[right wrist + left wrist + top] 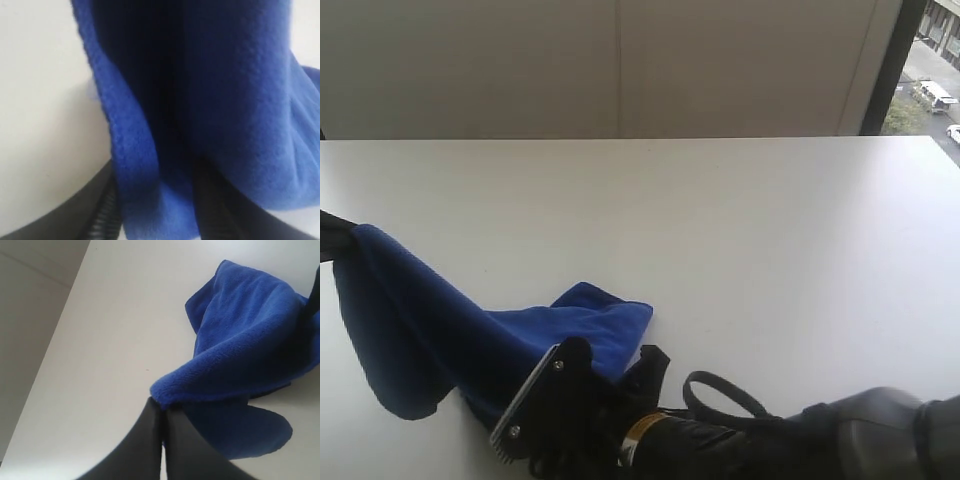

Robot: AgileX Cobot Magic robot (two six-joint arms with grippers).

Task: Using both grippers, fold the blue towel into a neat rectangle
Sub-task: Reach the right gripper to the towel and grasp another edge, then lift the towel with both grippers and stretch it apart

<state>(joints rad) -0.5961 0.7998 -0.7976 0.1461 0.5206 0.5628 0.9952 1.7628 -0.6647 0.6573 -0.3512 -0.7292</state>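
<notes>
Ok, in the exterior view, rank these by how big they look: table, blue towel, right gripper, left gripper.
1. table
2. blue towel
3. right gripper, which sits close to the camera, so its size is likely exaggerated
4. left gripper, with only a dark sliver showing at the frame edge

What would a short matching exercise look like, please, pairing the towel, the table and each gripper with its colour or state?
Things:
1. blue towel
2. left gripper
3. right gripper
4. table

Colour or state:
A. white
B. shut on a raised towel edge
C. fingers on either side of a towel fold
D. bunched, with one end held up

Pairs: 1-D, 2-B, 3-C, 4-A
</notes>
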